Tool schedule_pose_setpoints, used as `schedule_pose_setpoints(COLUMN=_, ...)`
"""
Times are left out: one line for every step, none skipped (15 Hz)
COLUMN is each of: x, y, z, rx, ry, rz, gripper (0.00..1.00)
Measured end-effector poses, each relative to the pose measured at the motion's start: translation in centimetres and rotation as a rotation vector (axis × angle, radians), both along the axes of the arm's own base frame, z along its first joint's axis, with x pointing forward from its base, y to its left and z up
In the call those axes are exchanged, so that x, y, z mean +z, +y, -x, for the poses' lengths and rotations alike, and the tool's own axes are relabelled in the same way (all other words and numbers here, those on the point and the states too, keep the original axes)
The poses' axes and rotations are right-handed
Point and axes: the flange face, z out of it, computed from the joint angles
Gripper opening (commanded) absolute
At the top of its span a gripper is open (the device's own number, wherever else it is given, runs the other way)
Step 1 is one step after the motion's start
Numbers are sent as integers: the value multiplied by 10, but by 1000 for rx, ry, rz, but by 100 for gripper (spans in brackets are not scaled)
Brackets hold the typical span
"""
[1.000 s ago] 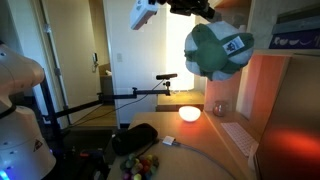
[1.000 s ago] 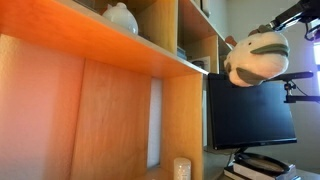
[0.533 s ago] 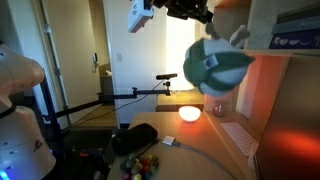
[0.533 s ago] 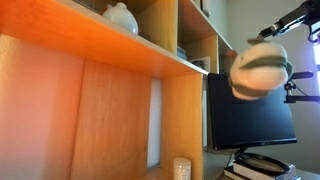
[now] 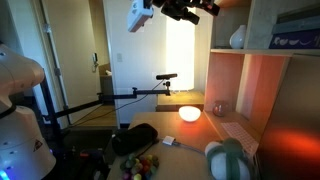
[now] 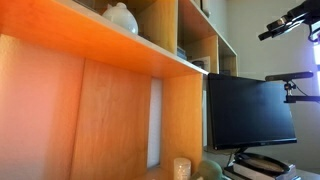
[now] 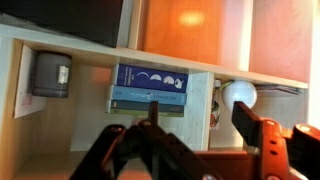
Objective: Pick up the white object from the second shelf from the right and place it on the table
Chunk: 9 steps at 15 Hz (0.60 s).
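Observation:
My gripper (image 5: 190,12) hangs high in front of the wooden shelving, and shows at the top edge (image 6: 272,30) in both exterior views. In the wrist view the gripper (image 7: 200,112) is open, its fingers (image 7: 250,112) wide apart with nothing between them. The white object (image 5: 228,160), round and pale with green bands, is a blurred shape far below the gripper, down by the table (image 5: 213,128). I cannot tell whether it touches the table.
A white vase (image 5: 238,38) stands in a shelf compartment, also seen ahead of the wrist camera (image 7: 238,95). Blue books (image 7: 150,88) and a grey cylinder (image 7: 50,72) share a neighbouring compartment. A glowing lamp (image 5: 189,113), a keyboard (image 5: 240,138) and a black monitor (image 6: 250,110) stand around the table.
The gripper has opened and let go of the white object. The object has dropped from just under the gripper to low by the table. The arm has stayed high.

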Motion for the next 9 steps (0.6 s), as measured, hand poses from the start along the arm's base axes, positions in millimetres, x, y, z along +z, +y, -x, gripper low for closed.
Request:
schedule_pose_setpoints(x=0, y=0, z=0, rx=0, ry=0, rz=0, gripper=100)
schedule_pose_setpoints(x=0, y=0, z=0, rx=0, ry=0, rz=0, gripper=96)
schedule_pose_setpoints(x=0, y=0, z=0, rx=0, ry=1, rz=-1, gripper=100)
schedule_pose_setpoints(x=-1, y=0, z=0, rx=0, ry=2, rz=-1, gripper=100)
schedule_pose_setpoints(x=-1, y=0, z=0, rx=0, ry=3, rz=-1, gripper=100)
schedule_pose_setpoints(x=-1, y=0, z=-1, rx=0, ry=3, rz=-1, gripper=100)
schedule_pose_setpoints(x=-1, y=0, z=-1, rx=0, ry=3, rz=-1, gripper=100)
schedule_pose_setpoints(x=-1, y=0, z=-1, rx=0, ry=3, rz=-1, gripper=100)
schedule_pose_setpoints(x=-1, y=0, z=-1, rx=0, ry=3, rz=-1, gripper=100)
